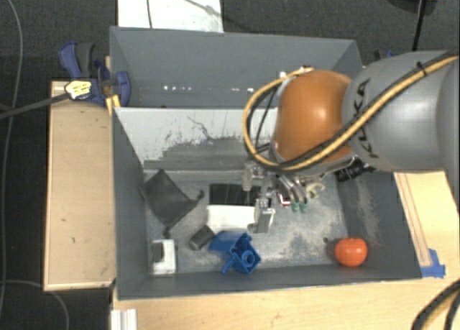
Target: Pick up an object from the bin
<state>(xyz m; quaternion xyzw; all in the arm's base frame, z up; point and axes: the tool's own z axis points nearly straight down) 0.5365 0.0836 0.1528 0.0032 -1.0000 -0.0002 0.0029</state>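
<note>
White flat block (228,216), rectangular, beside pincer (263,213)

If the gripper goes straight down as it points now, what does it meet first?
Probably the right end of the white block, lying just beside the gripper; depth is unclear, so it may reach the bin floor instead.

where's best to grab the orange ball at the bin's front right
Take the orange ball across its widest middle, probably straight down from above. It's round and lies apart from the other things; the front wall is close, so close on its left and right sides.
</note>
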